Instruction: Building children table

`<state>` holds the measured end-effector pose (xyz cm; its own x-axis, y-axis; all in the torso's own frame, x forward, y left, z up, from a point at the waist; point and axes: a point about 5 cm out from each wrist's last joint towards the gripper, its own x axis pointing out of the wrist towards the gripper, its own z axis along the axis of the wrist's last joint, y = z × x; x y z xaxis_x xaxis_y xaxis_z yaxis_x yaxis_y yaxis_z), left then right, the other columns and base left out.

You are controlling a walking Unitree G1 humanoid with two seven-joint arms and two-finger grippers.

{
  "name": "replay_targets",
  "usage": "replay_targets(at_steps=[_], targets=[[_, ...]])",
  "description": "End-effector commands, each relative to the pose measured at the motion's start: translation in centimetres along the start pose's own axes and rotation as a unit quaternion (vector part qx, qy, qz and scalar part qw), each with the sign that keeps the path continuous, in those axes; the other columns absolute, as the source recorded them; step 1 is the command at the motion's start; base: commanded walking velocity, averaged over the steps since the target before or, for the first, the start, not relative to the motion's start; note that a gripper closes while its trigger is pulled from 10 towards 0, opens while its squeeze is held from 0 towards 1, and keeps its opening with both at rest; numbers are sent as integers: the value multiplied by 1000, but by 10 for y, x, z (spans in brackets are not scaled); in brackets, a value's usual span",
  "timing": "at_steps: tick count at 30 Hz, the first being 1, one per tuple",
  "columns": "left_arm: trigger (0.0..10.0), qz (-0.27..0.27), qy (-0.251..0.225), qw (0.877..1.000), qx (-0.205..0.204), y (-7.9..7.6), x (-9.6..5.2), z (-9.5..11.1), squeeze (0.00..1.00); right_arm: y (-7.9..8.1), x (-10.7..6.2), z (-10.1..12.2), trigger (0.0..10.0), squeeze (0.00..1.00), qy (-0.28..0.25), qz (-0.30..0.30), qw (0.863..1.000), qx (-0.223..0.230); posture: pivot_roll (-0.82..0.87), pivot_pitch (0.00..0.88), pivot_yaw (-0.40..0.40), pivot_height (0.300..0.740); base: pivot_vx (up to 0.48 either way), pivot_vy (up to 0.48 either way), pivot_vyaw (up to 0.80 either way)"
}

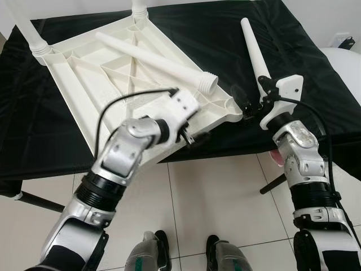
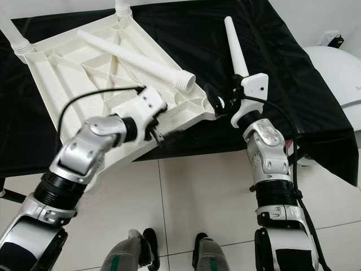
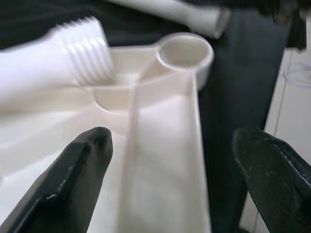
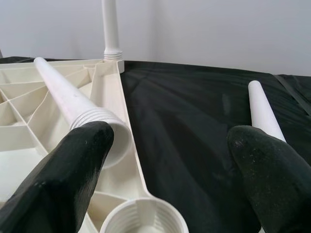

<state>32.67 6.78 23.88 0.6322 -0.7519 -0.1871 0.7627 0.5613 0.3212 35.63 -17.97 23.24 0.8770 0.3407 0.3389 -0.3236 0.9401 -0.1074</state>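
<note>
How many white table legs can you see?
4. Two stand screwed into the upturned tabletop's far corners, one lies loose across it, one lies on the black cloth.

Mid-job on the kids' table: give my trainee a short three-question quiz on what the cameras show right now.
1. True or false: the loose leg lying on the upturned tabletop is already screwed into a socket.
2. How many legs stand screwed into the tabletop's far corners? A) none B) two C) four
3. Fill in: the second loose leg lies on the ____ cloth, near the right gripper.

Key: 1 false; 2 B; 3 black. Both the left gripper and the right one are open, holding nothing.
</note>
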Motion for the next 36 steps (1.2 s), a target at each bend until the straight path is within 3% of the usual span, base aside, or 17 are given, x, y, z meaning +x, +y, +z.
replay_targets(at_steps=[1,6,12,18,24,31,33,36], targets=[[10000,36,0,999,-16,7,-1,-1,0,-4,0,-3,10000,0,12,-17,1000,2,-74,209,38,740,0,0,0],[10000,112,-22,992,-50,28,-4,4,0,-13,7,0,10000,0,11,-55,998,-3,-69,194,29,740,0,0,0],[10000,156,-14,986,-52,39,-4,-1,0,-17,12,2,10000,0,13,-66,998,-16,-70,174,24,740,0,0,0],[10000,166,-9,985,-56,39,-2,-5,0,-21,14,1,10000,0,20,-76,997,-19,-71,165,20,740,0,0,0],[10000,207,-39,975,-69,50,-10,2,0,-40,14,8,10000,0,15,-128,991,-28,-70,163,18,740,0,0,0],[10000,230,-65,968,-80,63,-23,1,0,-35,18,9,10000,0,11,-117,993,-25,-77,150,13,740,0,0,0],[10000,234,-80,965,-86,62,-26,3,0,-22,25,9,10000,0,2,-83,996,-16,-70,145,15,740,0,0,0],[10000,239,-87,963,-93,62,-26,6,0,-16,29,11,10000,0,-4,-70,997,-14,-66,146,13,740,0,0,0]])
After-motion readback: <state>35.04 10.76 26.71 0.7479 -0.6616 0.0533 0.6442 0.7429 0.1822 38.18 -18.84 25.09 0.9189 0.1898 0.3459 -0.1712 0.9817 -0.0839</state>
